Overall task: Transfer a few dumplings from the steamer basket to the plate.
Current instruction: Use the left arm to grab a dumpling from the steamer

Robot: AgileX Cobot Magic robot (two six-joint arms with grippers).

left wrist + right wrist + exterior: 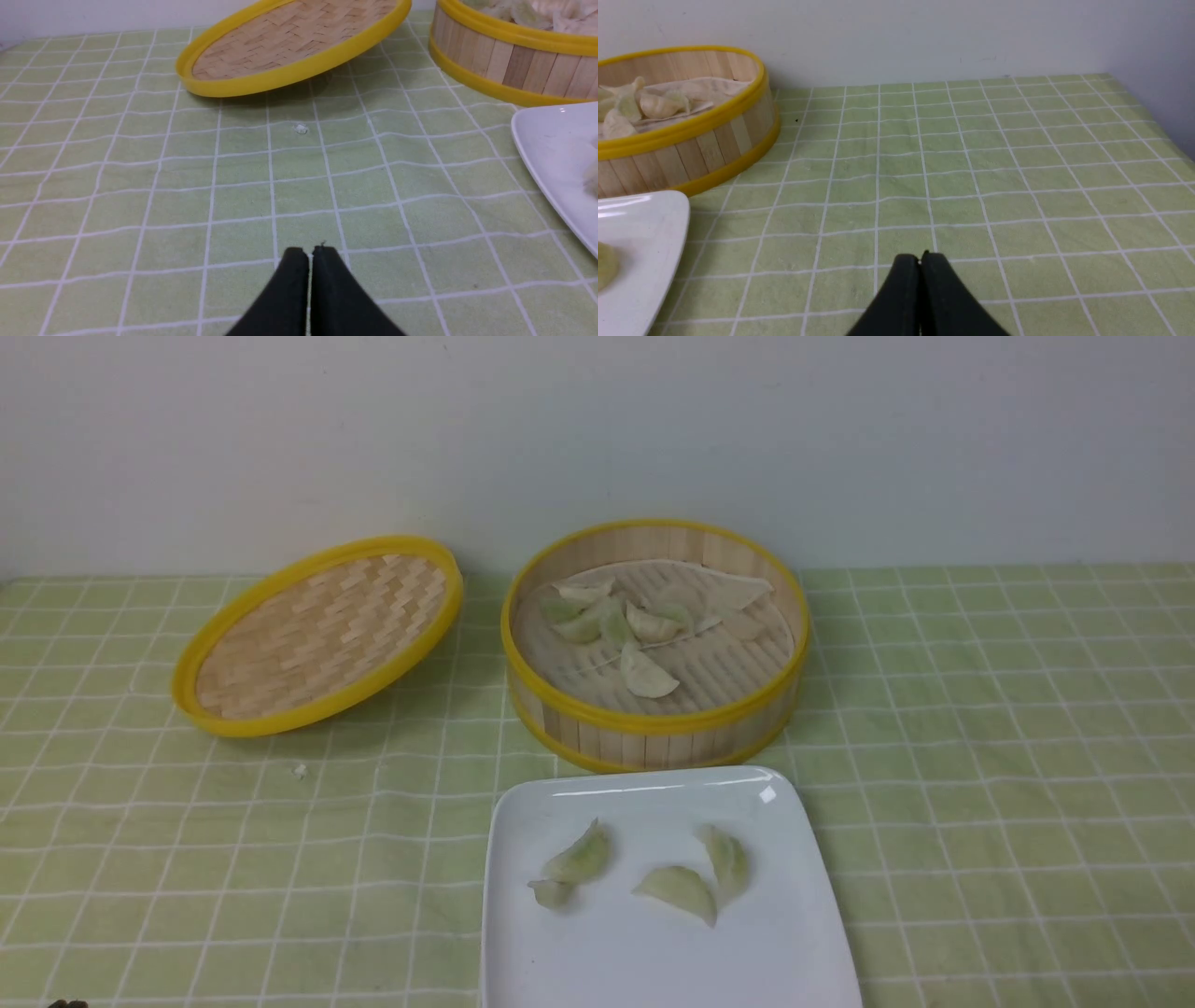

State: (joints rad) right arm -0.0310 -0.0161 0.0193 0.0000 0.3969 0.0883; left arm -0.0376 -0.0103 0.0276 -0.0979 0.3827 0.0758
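- Front view: the dumplings (pixel 644 635) in the steamer basket (pixel 653 737) are bunched toward its far left, with one lone piece (pixel 647 674) lying nearer the plate (pixel 653 971), its long axis roughly front to back
- Three dumplings and a scrap (pixel 551 893) are already laid on the plate, just before the basket
- Both the left gripper (pixel 309 254) and the right gripper (pixel 920 259) are clenched on nothing, low over the tablecloth (pixel 980 709), well apart from the basket
- The right arm is judged freer, since the tilted lid (pixel 317 635) stands on the left side
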